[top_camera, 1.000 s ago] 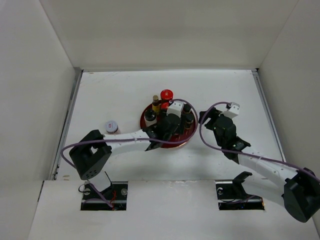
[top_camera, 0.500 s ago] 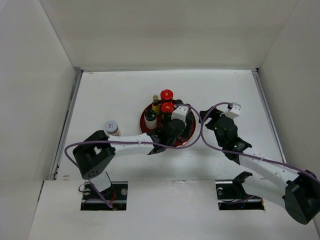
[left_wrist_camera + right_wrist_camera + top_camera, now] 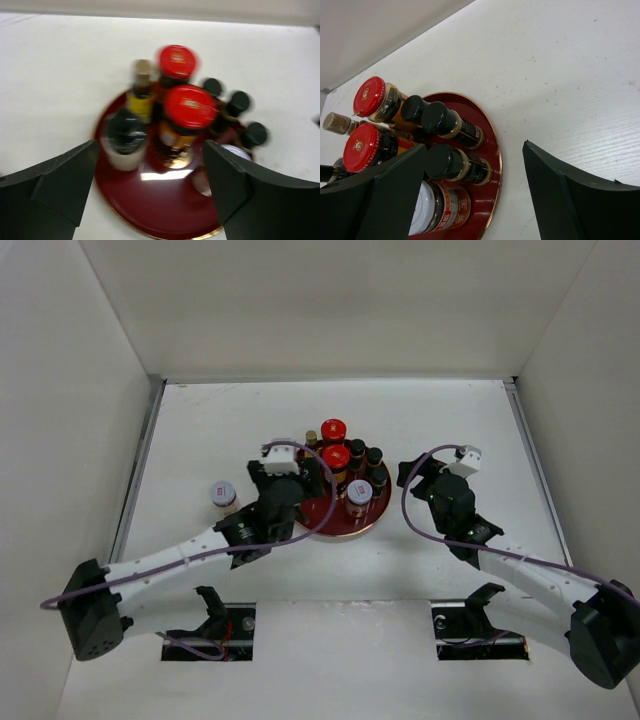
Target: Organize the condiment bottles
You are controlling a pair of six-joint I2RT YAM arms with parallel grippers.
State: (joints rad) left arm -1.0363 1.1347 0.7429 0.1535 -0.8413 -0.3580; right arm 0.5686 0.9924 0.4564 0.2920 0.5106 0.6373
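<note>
Bottles (image 3: 333, 453) stand crowded on the red tray (image 3: 330, 520); one white-lidded jar (image 3: 222, 493) stands apart, left of it. Your left gripper (image 3: 150, 150) and right gripper (image 3: 475, 146) are both wide open, empty. Left wrist view is blurred, so you cannot read labels.

Round red tray (image 3: 324, 514) (gold-edged rim) near the middle of a white table (image 3: 450, 420), pale walls (image 3: 60, 390) around.

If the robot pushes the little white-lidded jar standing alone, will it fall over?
Probably not: the jar looks short and wide, so it should slide rather than tip. The table looks smooth, which helps. Being round, it might roll if knocked flat.
</note>
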